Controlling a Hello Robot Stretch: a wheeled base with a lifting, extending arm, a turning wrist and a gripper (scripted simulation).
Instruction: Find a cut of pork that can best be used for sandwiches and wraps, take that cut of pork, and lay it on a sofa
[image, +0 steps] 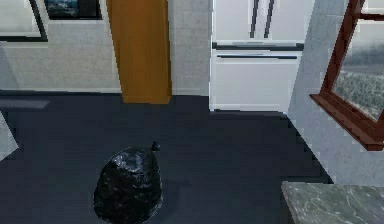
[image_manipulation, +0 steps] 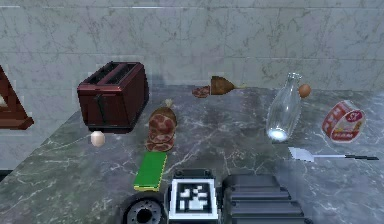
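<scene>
Marbled grey-green counter (image_manipulation: 230, 140) runs beneath a pale tiled wall (image_manipulation: 200, 30), and a dark red-brown toaster (image_manipulation: 113, 95) stands on it. The cut of pork (image_manipulation: 162, 127), a stubby brown-and-pink roll, stands on the counter just right of the toaster's near corner. A pale egg (image_manipulation: 97, 139) lies just in front of the toaster. A flat green block (image_manipulation: 152, 170) lies nearer still, in front of the pork.

Right of the toaster, against the wall, sit a brown lump (image_manipulation: 222, 86) and a small reddish scrap (image_manipulation: 201, 91), both too small to name. Well right of the toaster stands a clear glass bottle (image_manipulation: 284, 108) with a small brown ball (image_manipulation: 304, 90) beside its neck. Beyond them are a red-and-white tub (image_manipulation: 343, 121) and a white-bladed utensil (image_manipulation: 322, 155), whose dark handle fades toward the picture's edge.

The arm comes up at the bottom edge, in front of the toaster and to its right. It shows as a dark ribbed body (image_manipulation: 262, 200), cut off below, and a white square with black marks (image_manipulation: 192, 197). Left of the square, the gripper (image_manipulation: 145, 212) shows as a dark round part, half cropped. Its fingers cannot be made out, so how they stand and whether they hold anything cannot be told.

Ahead, a black bag (image: 128, 185) sits on dark floor (image: 230, 150) before an orange-brown door (image: 140, 50) and a white fridge (image: 256, 55). A red-framed window (image: 352, 70) is cut by the right edge.
</scene>
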